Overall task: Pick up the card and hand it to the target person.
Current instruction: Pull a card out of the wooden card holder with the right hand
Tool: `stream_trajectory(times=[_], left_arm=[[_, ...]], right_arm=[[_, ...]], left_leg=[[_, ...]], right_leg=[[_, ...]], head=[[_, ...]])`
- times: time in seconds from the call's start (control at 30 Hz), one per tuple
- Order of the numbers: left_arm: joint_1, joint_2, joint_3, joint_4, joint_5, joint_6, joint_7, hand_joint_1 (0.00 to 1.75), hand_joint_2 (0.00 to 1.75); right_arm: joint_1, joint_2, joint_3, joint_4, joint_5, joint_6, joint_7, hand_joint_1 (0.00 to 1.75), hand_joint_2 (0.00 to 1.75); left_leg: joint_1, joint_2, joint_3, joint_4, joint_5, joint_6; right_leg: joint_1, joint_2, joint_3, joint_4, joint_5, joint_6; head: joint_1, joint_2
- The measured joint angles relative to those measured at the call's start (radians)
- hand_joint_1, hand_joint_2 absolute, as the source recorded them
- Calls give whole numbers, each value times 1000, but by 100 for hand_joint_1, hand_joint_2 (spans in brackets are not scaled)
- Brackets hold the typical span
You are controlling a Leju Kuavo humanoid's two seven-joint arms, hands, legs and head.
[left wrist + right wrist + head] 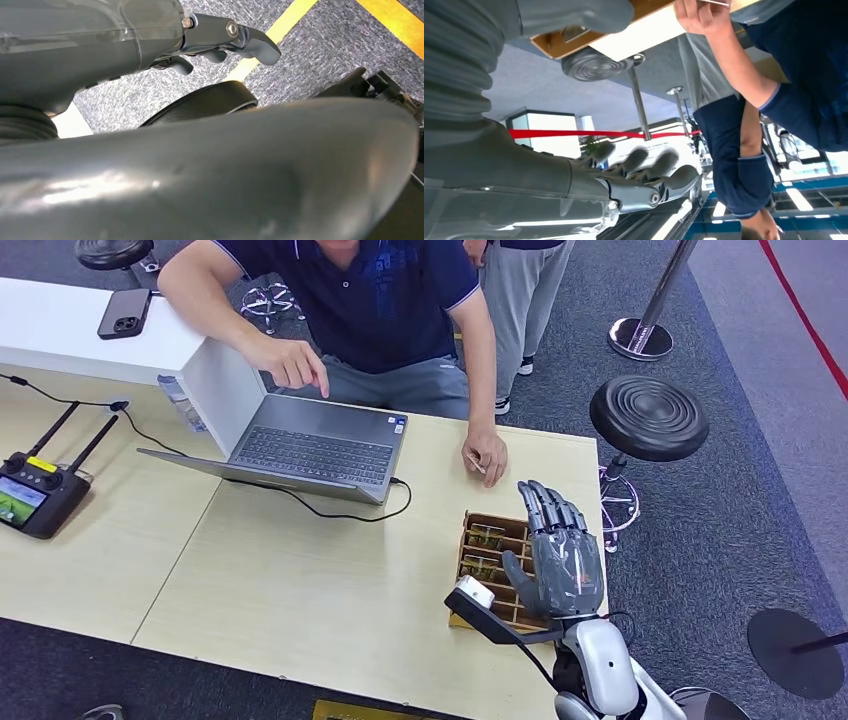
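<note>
A person in a dark blue shirt (385, 300) leans over the far side of the table. Their hand (486, 454) rests on the table edge with a thin pale card (474, 464) pinched under its fingers; the right wrist view catches that card's edge (713, 2) in the same hand (696, 17). My right hand (558, 555) hovers flat, fingers stretched and apart, over a brown compartment box (488, 540), a short way from the person's hand. It holds nothing. My left hand (220, 42) hangs over the grey carpet with nothing in it.
An open laptop (320, 450) with a black cable lies mid-table, the person's other hand (290, 362) above it. A remote controller (35, 495) sits at the left and a phone (124, 313) on a white box (60, 335). A black stool (648, 418) stands right of the table.
</note>
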Motion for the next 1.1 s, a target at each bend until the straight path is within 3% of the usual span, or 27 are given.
stream_trajectory(times=[0.93, 1.1], left_arm=[[0, 0, -1, 0, 0, 0, 0, 0, 0], [0, 0, -5, 0, 0, -2, 0, 0, 0]], right_arm=[[-1, 0, 0, 2, 0, 0, 0, 76, 175], [-6, 0, 0, 12, -13, 0, 6, 69, 175]], left_leg=[[0, 0, 0, 0, 0, 0], [0, 0, 0, 0, 0, 0]], right_leg=[[0, 0, 0, 0, 0, 0], [0, 0, 0, 0, 0, 0]], head=[[0, 0], [0, 0]])
